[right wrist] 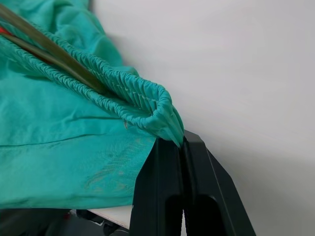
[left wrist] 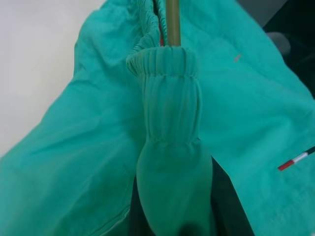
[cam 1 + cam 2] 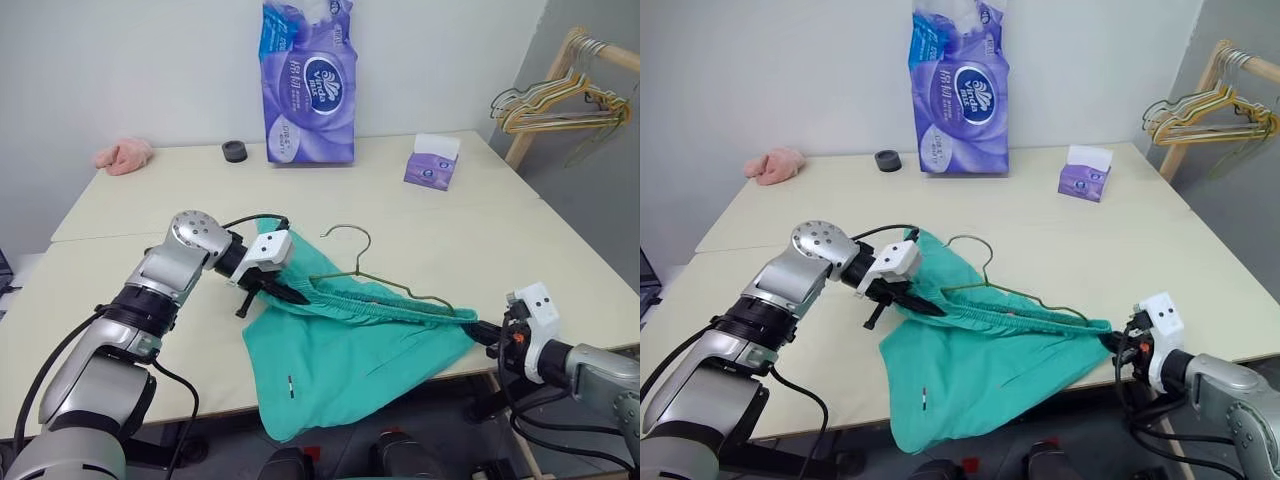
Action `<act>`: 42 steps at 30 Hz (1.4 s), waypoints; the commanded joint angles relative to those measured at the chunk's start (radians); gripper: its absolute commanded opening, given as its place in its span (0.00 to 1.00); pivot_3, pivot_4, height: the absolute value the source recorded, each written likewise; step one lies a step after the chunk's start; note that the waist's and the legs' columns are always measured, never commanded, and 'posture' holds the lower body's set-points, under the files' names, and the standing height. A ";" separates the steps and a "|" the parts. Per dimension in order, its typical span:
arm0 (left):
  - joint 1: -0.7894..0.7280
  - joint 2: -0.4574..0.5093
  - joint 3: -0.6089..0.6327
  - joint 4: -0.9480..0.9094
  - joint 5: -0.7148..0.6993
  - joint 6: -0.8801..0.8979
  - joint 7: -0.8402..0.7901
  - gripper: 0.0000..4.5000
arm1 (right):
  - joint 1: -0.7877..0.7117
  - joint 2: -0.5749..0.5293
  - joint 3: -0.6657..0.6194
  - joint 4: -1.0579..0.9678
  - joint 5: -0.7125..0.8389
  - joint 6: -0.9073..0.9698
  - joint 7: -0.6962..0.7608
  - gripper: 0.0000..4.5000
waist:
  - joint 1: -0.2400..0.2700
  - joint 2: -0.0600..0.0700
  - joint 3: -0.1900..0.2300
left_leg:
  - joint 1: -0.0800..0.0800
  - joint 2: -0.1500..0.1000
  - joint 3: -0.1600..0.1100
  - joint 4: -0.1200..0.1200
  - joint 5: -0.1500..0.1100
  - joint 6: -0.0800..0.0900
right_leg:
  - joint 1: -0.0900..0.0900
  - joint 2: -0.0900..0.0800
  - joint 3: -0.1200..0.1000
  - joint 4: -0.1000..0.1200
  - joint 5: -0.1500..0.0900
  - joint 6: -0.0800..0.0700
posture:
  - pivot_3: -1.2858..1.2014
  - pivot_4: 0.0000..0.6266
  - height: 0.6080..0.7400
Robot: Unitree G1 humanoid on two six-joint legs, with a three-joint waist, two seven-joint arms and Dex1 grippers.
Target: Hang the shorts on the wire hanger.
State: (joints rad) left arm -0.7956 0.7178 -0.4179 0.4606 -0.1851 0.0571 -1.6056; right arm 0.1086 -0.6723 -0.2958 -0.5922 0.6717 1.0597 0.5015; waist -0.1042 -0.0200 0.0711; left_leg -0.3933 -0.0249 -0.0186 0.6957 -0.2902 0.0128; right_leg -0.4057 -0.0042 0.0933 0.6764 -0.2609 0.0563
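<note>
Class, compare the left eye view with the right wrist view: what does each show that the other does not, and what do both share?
Left eye view alone: the wire hanger hook, purple tissue pack, pink cloth, and the left tool shut on the waistband. Right wrist view alone: a close-up of the gathered waistband corner pinched in the right tool. Both: the shorts on the table.

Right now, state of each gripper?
Left gripper: shut on the shorts, at one end of the waistband.
Right gripper: shut on the shorts, at the waistband's other end.
</note>
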 commanded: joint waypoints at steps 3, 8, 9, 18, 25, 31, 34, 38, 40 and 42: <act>-0.037 -0.009 0.039 0.057 0.054 -0.033 0.021 0.00 | -0.049 -0.096 -0.020 -0.106 0.017 0.014 0.008 0.01 | -0.001 0.000 0.000 | 0.000 0.000 0.000 0.000 0.000 0.000 | 0.000 0.000 0.000 0.000 0.000 0.001 | 0.45 0.07 1.00; -0.036 -0.036 0.037 0.076 0.094 -0.058 0.048 0.00 | -0.179 -0.159 0.037 -0.164 0.047 0.068 -0.003 0.01 | -0.007 0.000 0.000 | 0.000 0.000 -0.001 0.000 0.000 0.000 | 0.000 0.000 0.000 -0.001 0.000 0.001 | 0.45 0.07 1.00; -0.037 -0.039 0.037 0.078 0.100 -0.061 0.047 0.00 | -0.188 -0.167 0.041 -0.162 0.047 0.074 -0.002 0.01 | -0.007 0.000 0.000 | -0.001 0.000 -0.001 0.000 0.000 0.000 | 0.000 0.000 0.000 -0.001 0.000 0.001 | 0.44 0.07 1.00; -0.046 -0.110 0.065 0.085 0.135 -0.083 0.153 0.00 | -0.383 -0.242 0.242 -0.175 0.001 0.061 0.030 0.01 | -0.011 0.000 0.000 | -0.002 0.000 0.000 0.000 0.000 0.000 | 0.000 -0.005 0.000 -0.002 0.000 0.000 | 0.44 0.06 1.00; -0.017 -0.136 0.074 0.046 0.144 -0.057 0.210 0.00 | -0.502 -0.253 0.351 -0.186 -0.039 0.056 0.041 0.01 | -0.010 0.000 0.000 | -0.004 0.000 -0.002 0.000 0.000 0.000 | -0.002 -0.007 -0.001 -0.003 0.000 0.000 | 0.45 0.06 1.00; 0.003 -0.143 0.088 0.030 0.148 -0.043 0.253 0.00 | -0.501 -0.322 0.362 -0.204 -0.061 0.018 0.106 0.22 | -0.009 0.000 0.000 | -0.004 0.000 -0.002 0.000 0.000 0.000 | -0.002 -0.007 -0.002 -0.002 0.000 0.000 | 0.45 0.06 1.00; 0.009 -0.146 0.091 0.022 0.148 -0.036 0.266 0.00 | -0.493 -0.353 0.340 -0.202 -0.057 0.003 0.140 0.43 | -0.009 0.000 0.000 | -0.004 -0.001 -0.002 0.001 0.000 0.000 | -0.002 -0.008 -0.003 -0.003 0.000 0.000 | 0.45 0.05 1.00; 0.026 -0.157 0.094 -0.004 0.141 -0.019 0.280 0.00 | -0.453 -0.425 0.284 -0.194 -0.048 -0.028 0.224 0.74 | -0.009 0.000 0.000 | -0.004 -0.001 -0.003 0.001 0.000 0.000 | -0.002 -0.008 -0.003 -0.003 0.000 0.000 | 0.45 0.05 1.00; 0.034 -0.158 0.096 -0.017 0.139 -0.013 0.281 0.00 | -0.411 -0.453 0.268 -0.186 -0.060 -0.045 0.247 0.90 | -0.009 0.000 0.000 | -0.004 -0.001 -0.003 0.000 0.000 0.000 | -0.002 -0.008 -0.003 -0.003 0.000 0.000 | 0.44 0.05 1.00; 0.042 -0.158 0.097 -0.030 0.136 -0.005 0.280 0.00 | -0.342 -0.479 0.256 -0.160 -0.096 -0.064 0.252 0.99 | -0.007 0.000 0.000 | -0.004 -0.001 -0.003 0.001 0.000 0.000 | -0.002 -0.008 -0.004 -0.002 0.000 0.000 | 0.44 0.05 1.00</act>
State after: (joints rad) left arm -0.7504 0.5589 -0.3499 0.4715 -0.0384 0.0455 -1.3325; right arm -0.2563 -1.1339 -0.0047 -0.7660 0.6058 1.0206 0.7442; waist -0.1116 -0.0202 0.0711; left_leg -0.3974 -0.0257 -0.0212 0.6962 -0.2904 0.0128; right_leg -0.4074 -0.0127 0.0897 0.6739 -0.2607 0.0562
